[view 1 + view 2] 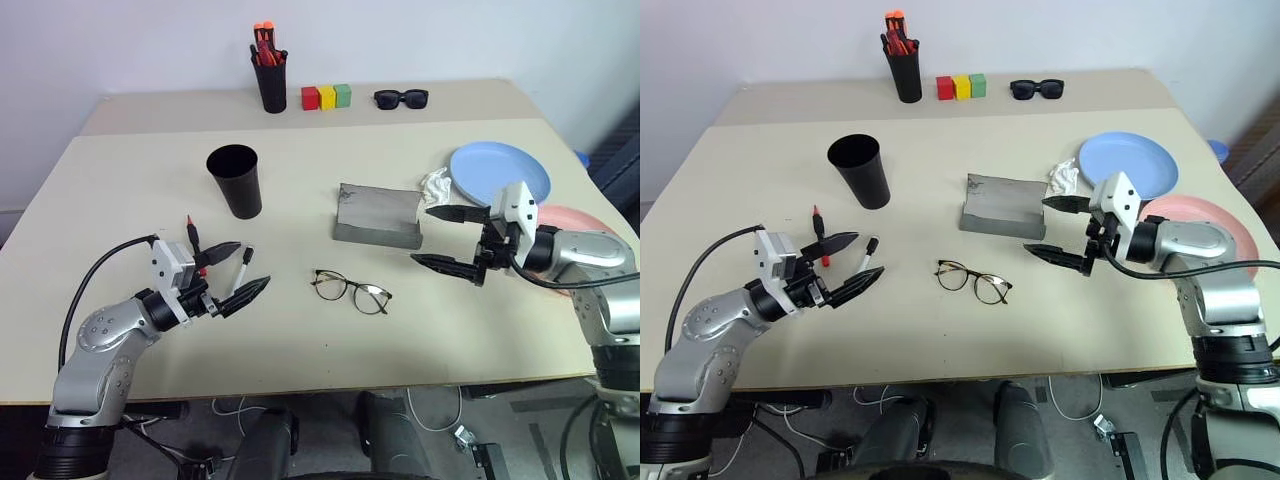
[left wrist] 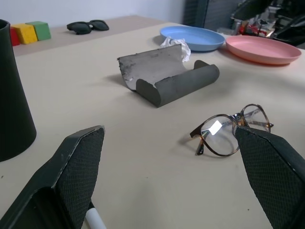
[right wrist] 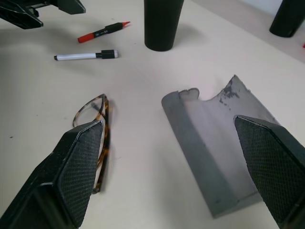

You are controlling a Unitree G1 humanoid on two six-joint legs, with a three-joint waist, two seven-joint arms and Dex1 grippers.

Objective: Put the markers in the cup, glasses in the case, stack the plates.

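Observation:
The black cup (image 1: 234, 180) stands upright left of centre. Two markers lie near my left gripper (image 1: 252, 264), which is open and hovers just above them: a red-tipped one (image 3: 102, 32) and a white one with a black cap (image 3: 86, 55). The wire-rimmed glasses (image 1: 350, 290) lie folded mid-table, in front of the grey case (image 1: 378, 216), which lies open. My right gripper (image 1: 421, 235) is open beside the case's right end, holding nothing. The light blue plate (image 1: 500, 170) and the pink plate (image 1: 1205, 215) sit side by side at the right, the pink one partly behind my right arm.
At the back stand a black pen holder (image 1: 270, 80) with orange-red pens, three coloured blocks (image 1: 327, 96) and black sunglasses (image 1: 401, 98). A crumpled white scrap (image 1: 436, 185) lies between the case and the blue plate.

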